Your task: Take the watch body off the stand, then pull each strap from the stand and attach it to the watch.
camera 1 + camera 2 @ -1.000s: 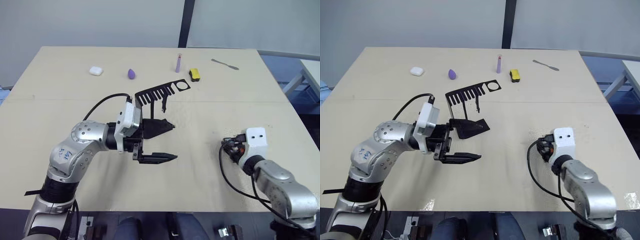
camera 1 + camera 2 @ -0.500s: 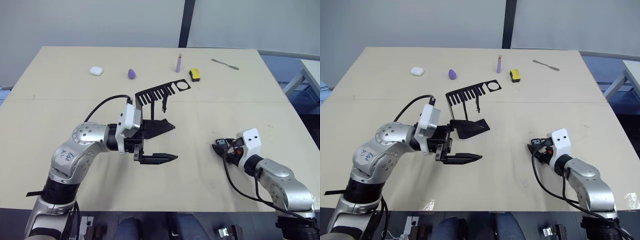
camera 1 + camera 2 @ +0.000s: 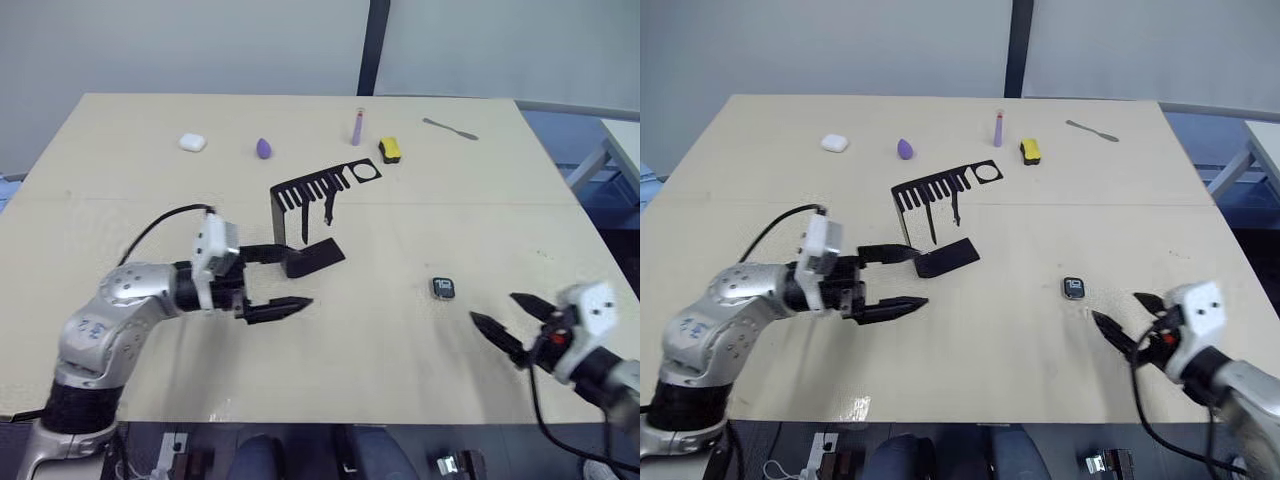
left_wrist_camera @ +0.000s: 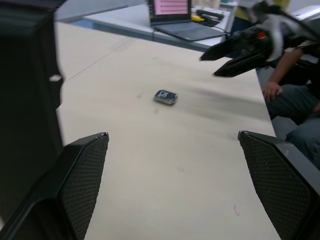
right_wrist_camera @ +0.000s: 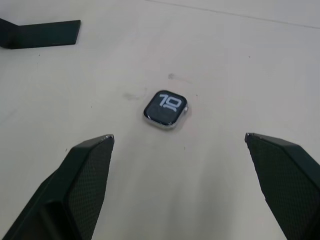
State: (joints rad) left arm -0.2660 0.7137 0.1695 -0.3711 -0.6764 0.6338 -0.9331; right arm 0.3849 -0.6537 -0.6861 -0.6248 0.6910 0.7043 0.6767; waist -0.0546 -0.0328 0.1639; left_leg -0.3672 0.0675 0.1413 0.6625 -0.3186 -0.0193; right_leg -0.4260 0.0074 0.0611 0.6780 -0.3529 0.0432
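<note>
The watch body [image 5: 166, 109] lies flat on the table [image 3: 120, 200], face up, well off the stand [image 3: 305, 215] and to its right. It is a small rounded square with a silver rim and a black screen showing light markings that read like "10" above a short line. Nothing touches it.

The right gripper [image 3: 515, 322] hangs nearer the table's front edge than the watch, a little to its right, with both black fingers spread wide and empty; in the right wrist view the watch sits on the bare wood between and beyond the two fingertips [image 5: 92, 150].

The stand is a thin black bent bracket: a flat base on the table, an upright, and a top arm with comb slots and a round hole at its end. Two thin dark straps hang from the comb, side by side.

The left gripper [image 3: 290, 276] is also released and empty, its upper finger close to the stand's base.
</note>
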